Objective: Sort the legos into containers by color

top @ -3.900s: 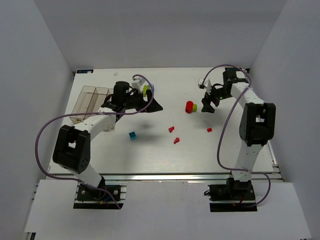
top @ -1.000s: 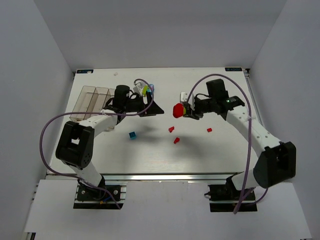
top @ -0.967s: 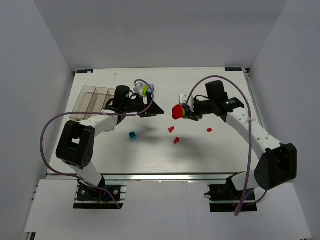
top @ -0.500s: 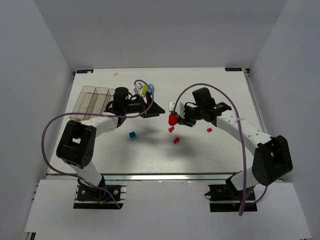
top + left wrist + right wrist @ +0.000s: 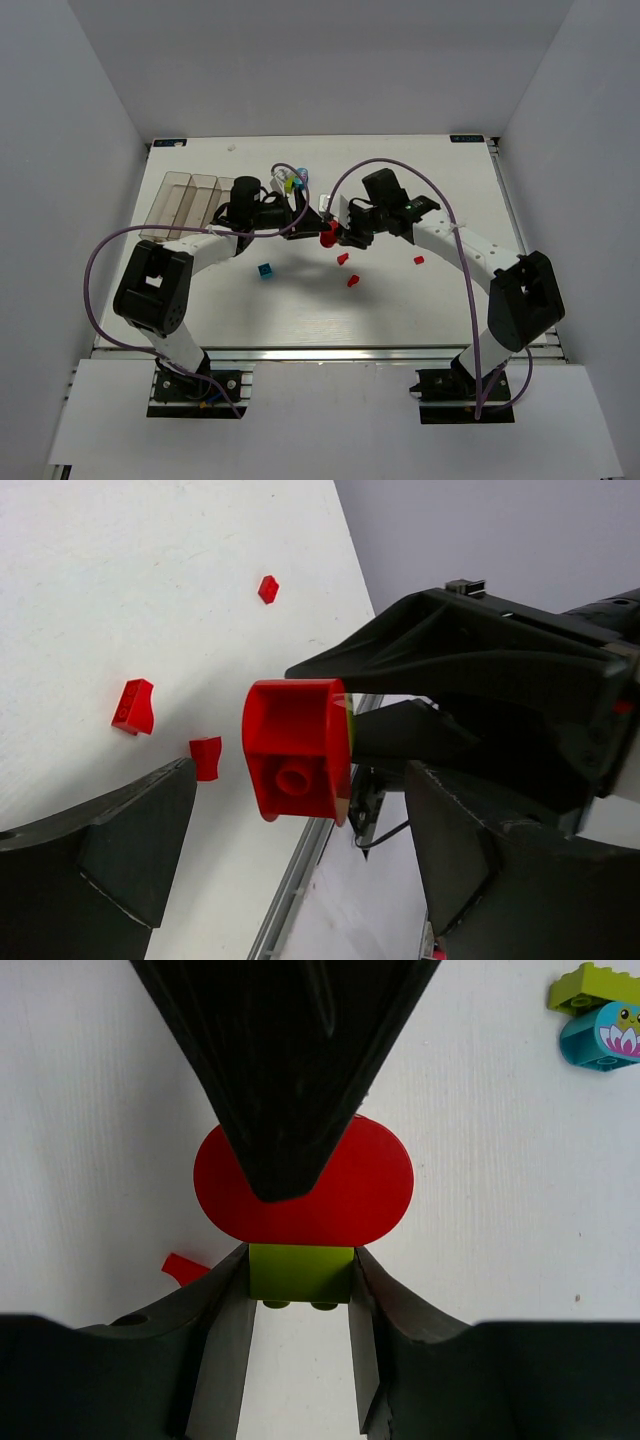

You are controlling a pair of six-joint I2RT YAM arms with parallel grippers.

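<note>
A red cylinder lego [image 5: 326,238] joined to a lime green brick [image 5: 300,1272] hangs above the table's middle. My right gripper [image 5: 340,232] is shut on the lime brick, its fingers [image 5: 225,1320] pressed against both sides. In the left wrist view the red cylinder [image 5: 297,748] sits between the wide open jaws of my left gripper [image 5: 300,780], touching neither finger. The clear containers [image 5: 188,200] stand at the far left. On the table lie a cyan brick [image 5: 265,271] and three red bits [image 5: 342,259], [image 5: 352,281], [image 5: 418,260].
A lime brick stacked on a cyan one [image 5: 292,180] rests behind the left gripper, also seen in the right wrist view as the lime and cyan stack [image 5: 595,1015]. Purple cables loop over both arms. The left gripper's black finger [image 5: 280,1060] overhangs the red cylinder.
My right arm has carried the red cylinder and lime brick leftward, from right of centre into the left gripper's open jaws. The left arm has hardly moved.
</note>
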